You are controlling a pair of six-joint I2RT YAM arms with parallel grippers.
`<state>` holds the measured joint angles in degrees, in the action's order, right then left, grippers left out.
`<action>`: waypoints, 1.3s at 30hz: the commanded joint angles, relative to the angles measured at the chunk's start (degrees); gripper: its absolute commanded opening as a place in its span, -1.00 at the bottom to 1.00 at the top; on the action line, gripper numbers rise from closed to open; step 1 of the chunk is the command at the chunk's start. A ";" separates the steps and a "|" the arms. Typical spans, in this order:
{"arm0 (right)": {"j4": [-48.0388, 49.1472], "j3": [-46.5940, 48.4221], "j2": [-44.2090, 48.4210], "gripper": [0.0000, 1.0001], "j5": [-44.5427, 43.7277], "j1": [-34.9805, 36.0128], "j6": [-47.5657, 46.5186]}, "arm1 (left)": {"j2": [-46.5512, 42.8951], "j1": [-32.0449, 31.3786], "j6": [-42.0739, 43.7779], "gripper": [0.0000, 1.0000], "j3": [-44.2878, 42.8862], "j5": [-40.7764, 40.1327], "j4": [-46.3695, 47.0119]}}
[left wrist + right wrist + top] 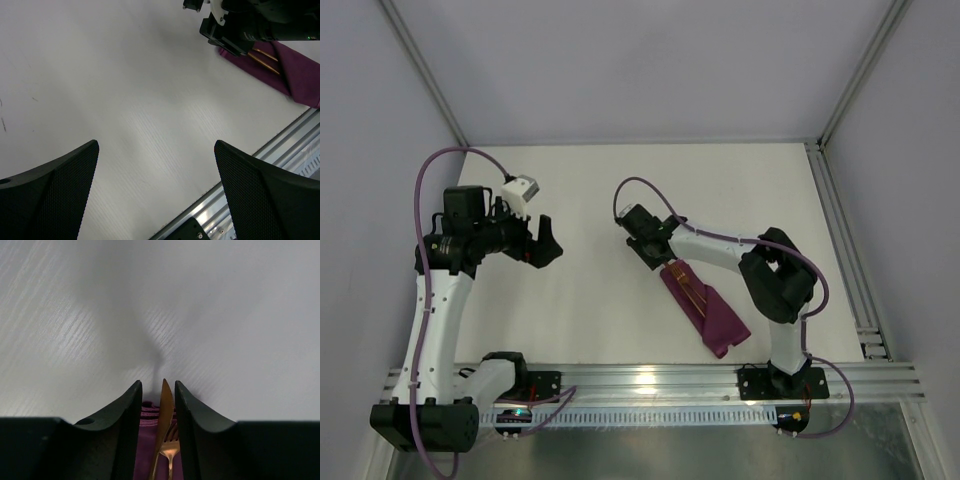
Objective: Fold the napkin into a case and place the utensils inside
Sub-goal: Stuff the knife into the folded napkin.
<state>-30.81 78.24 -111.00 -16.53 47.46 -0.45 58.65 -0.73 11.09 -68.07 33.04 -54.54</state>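
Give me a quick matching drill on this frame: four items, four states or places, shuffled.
1 left gripper
2 right gripper
3 knife
4 case

A copper, sticking out of the case
B purple, folded, utensils tucked in
C wide open over bare table
D jaws astride the knife

Pairs: 1-C, 2-D, 3-A, 4-B

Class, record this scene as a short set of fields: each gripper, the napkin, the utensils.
left gripper: open, over bare table, holding nothing
right gripper: at the case's upper end, jaws slightly apart on either side of the knife; grip unclear
case: folded purple cloth, lying diagonally by the right arm
utensils: knife and fork, copper, lower ends tucked under the fold, tips out
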 commanded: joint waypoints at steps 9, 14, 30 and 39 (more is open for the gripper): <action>3.65 -1.24 2.81 -0.54 -0.60 0.26 -1.84 | 0.59 0.03 0.69 0.98 0.05 1.15 1.19; 2.77 -1.24 2.72 -0.50 -0.69 0.26 -1.75 | 0.58 0.03 0.77 0.98 0.05 1.59 1.02; 3.30 -0.72 0.70 -0.52 -2.19 0.26 -3.59 | 0.67 0.03 0.95 0.98 0.22 2.30 0.84; 3.47 -1.24 0.52 -0.58 -1.04 0.17 -3.95 | 0.59 0.03 1.04 0.98 0.31 2.30 0.84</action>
<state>-28.64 76.82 -111.00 -17.80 47.51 -3.27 59.29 -0.73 11.20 -68.05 34.11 -54.57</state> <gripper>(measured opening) 0.213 0.991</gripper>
